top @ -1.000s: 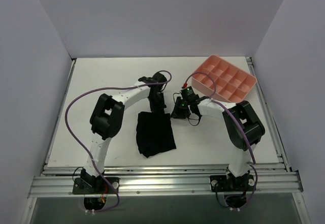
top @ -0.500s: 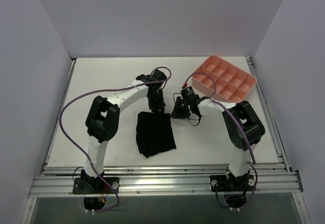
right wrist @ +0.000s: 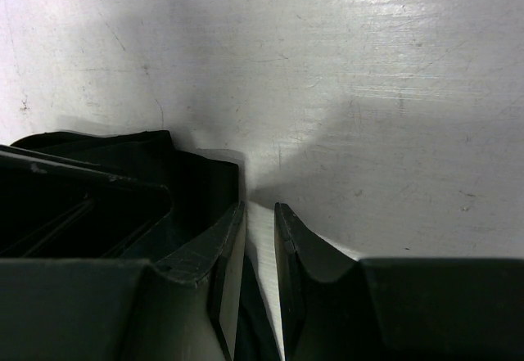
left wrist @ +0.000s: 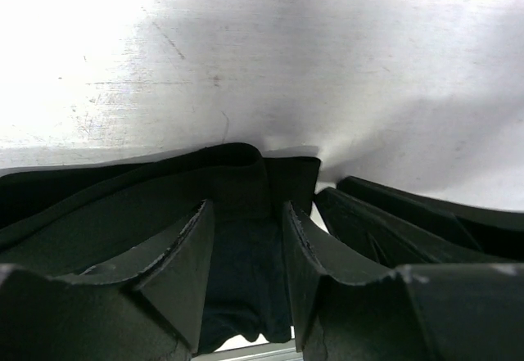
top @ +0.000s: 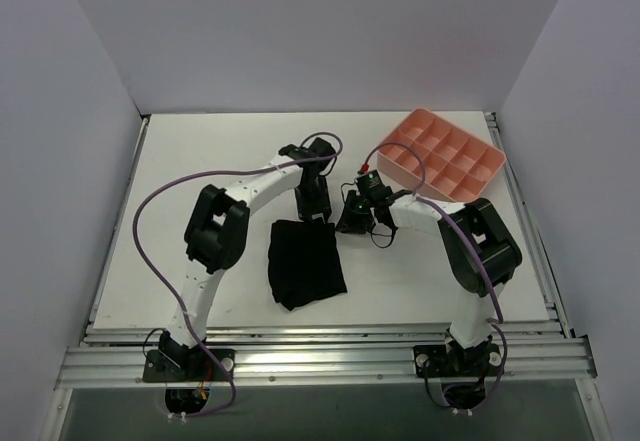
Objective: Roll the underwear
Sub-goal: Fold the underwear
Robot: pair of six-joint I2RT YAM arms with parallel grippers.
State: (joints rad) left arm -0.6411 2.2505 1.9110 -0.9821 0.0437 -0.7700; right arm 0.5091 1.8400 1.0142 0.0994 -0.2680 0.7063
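The black underwear (top: 305, 261) lies flat on the white table between the two arms. My left gripper (top: 313, 209) is down at its far edge. In the left wrist view its fingers (left wrist: 246, 207) are open, with the black fabric (left wrist: 233, 177) lying between and under them. My right gripper (top: 350, 221) is low at the garment's far right corner. In the right wrist view its fingers (right wrist: 259, 207) stand a narrow gap apart, white table showing between them. The fabric's corner (right wrist: 205, 177) lies just left of them and a dark edge shows low in the gap.
A pink compartment tray (top: 398, 168) stands tilted at the back right, just behind the right wrist. The two grippers are close together; the right one's fingers (left wrist: 393, 222) show beside the left one's. White walls enclose the table.
My left arm's wrist has swung a little to the right and its elbow has shifted, the gripper staying at the underwear's far edge. The right arm and the underwear have not moved.
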